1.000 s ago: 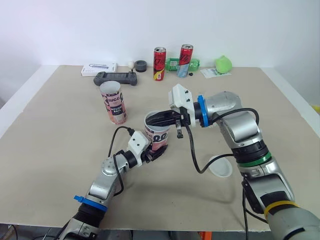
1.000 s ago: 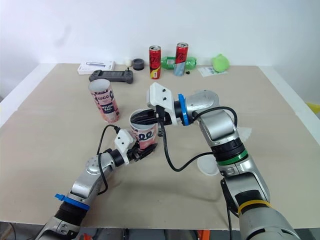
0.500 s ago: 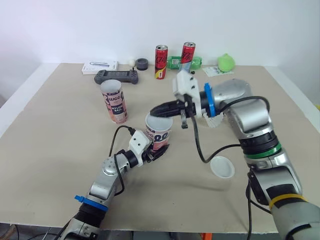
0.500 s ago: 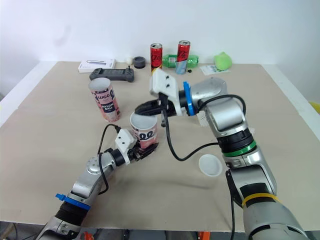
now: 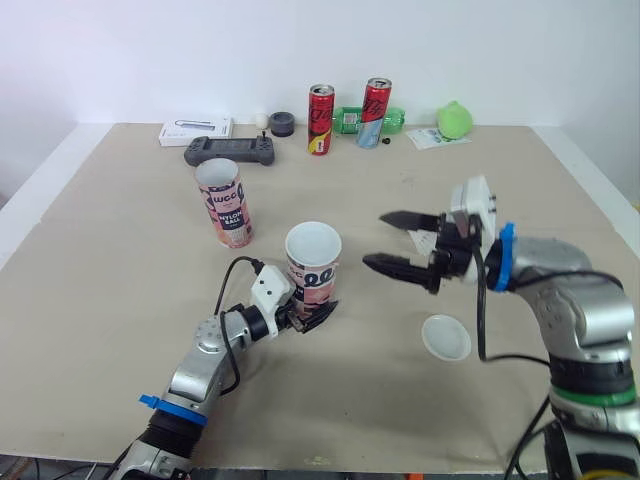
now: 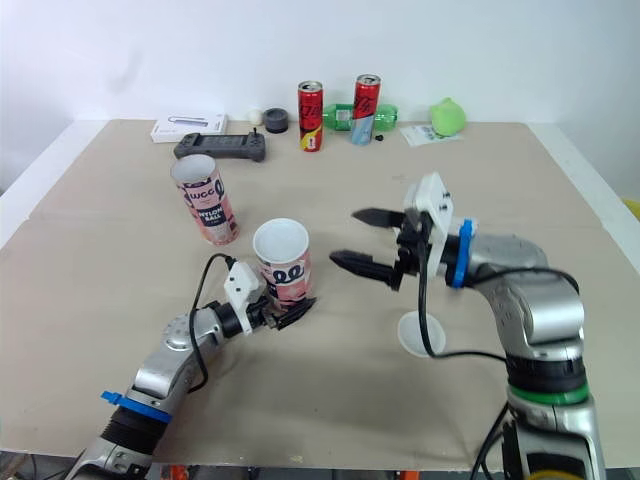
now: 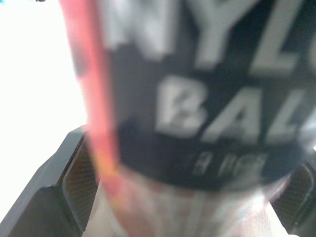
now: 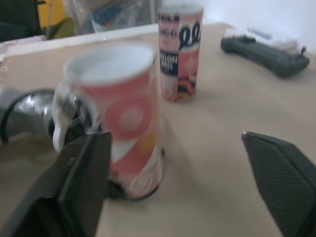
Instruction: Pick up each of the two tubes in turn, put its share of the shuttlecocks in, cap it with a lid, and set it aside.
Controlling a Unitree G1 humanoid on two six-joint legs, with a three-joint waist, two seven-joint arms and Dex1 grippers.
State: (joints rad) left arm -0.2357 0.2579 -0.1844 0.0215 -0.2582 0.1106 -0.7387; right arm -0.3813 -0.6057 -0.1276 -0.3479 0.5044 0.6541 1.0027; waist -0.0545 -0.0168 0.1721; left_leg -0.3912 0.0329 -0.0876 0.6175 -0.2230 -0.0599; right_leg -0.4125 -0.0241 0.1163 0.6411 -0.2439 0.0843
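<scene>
- Jaws on left gripper opening low round the near tube, upright mid-table, mouth open, no cap yet.
- Second tube standing farther off to the left, clear of both grippers.
- Right gripper jaws wide apart, empty, hovering just right of the near tube.
- Lid lying flat, nearer and right of that gripper.
- Looks like filling or capping of tube one; can't see inside to tell which.
- Next probably calls for a pinch on the lid's thin rim, then a square press onto the mouth.

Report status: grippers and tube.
Left gripper opening round near tube, at its base. Right gripper open, empty, beside it. Lid lies on table.
</scene>
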